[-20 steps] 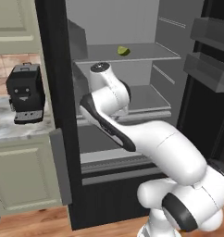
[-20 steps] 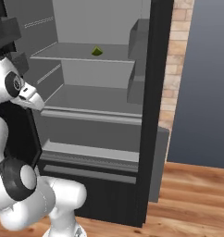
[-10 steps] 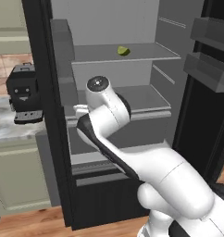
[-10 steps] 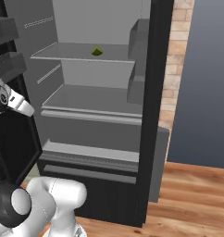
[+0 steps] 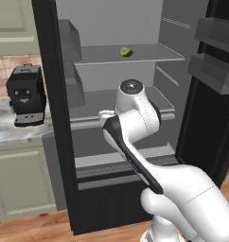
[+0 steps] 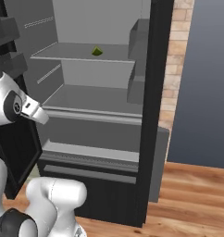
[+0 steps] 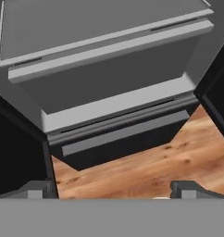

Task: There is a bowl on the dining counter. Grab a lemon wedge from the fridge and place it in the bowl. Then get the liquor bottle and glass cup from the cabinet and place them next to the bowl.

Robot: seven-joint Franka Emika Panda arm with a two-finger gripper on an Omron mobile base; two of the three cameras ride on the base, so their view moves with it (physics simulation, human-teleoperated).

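Observation:
The lemon wedge (image 5: pixel 126 51), small and yellow-green, lies on the upper shelf (image 5: pixel 154 56) of the open fridge; it also shows on that shelf from the right base camera (image 6: pixel 97 51). My gripper (image 7: pixel 114 190) is open with nothing between its fingertips (image 7: pixel 37 190). It points down at the fridge's bottom drawer front (image 7: pixel 118 134) and the wood floor, well below the lemon wedge. My arm is folded in front of the fridge's middle shelf (image 5: pixel 88 101). The bowl, the liquor bottle, the glass cup and the cabinet are out of view.
Both fridge doors stand open: the left door (image 5: pixel 52 118) and the right door with its bins (image 5: pixel 213 71). A black coffee machine (image 5: pixel 25 96) sits on the marble counter to the left. A brick wall (image 6: pixel 176 69) borders the fridge's right side.
My arm has drawn back from the fridge and folded lower, its elbow swinging right in the left base view. The lemon wedge has not moved, but the fridge's left door has. The gripper stays open.

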